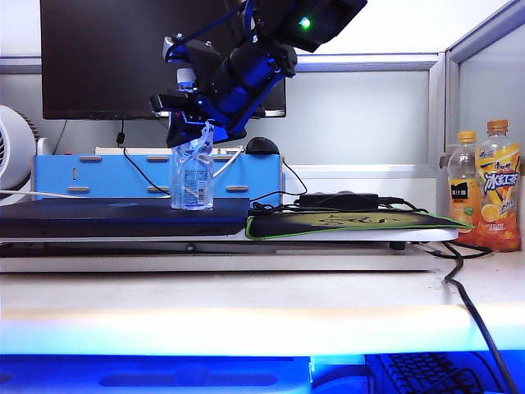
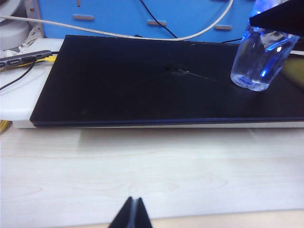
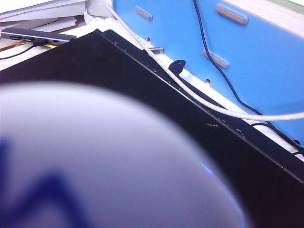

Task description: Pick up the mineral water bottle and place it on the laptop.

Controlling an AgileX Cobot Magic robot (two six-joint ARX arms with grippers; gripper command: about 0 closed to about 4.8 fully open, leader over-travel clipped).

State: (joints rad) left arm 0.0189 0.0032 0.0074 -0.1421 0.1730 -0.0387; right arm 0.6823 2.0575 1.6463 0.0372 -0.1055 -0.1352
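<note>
The mineral water bottle (image 1: 192, 176), clear with a blue-and-white label, stands upright with its base at the right part of the laptop (image 1: 98, 217), a flat dark slab. My right gripper (image 1: 195, 123) reaches in from the upper right and is shut on the bottle's upper part. In the left wrist view the bottle (image 2: 256, 61) stands at the laptop's (image 2: 142, 80) far right corner under a black finger (image 2: 280, 16). The blurred bottle top (image 3: 95, 156) fills the right wrist view over the laptop (image 3: 156, 95). My left gripper (image 2: 134, 213) is shut, empty, over the pale desk in front.
Behind the laptop are a blue box (image 1: 98, 176) and a black monitor (image 1: 123, 57). A green-edged mouse pad (image 1: 344, 222) with a black adapter (image 1: 338, 199) lies to the right. Two orange drink bottles (image 1: 498, 185) stand far right. A white cable (image 2: 142, 37) runs along the laptop's back.
</note>
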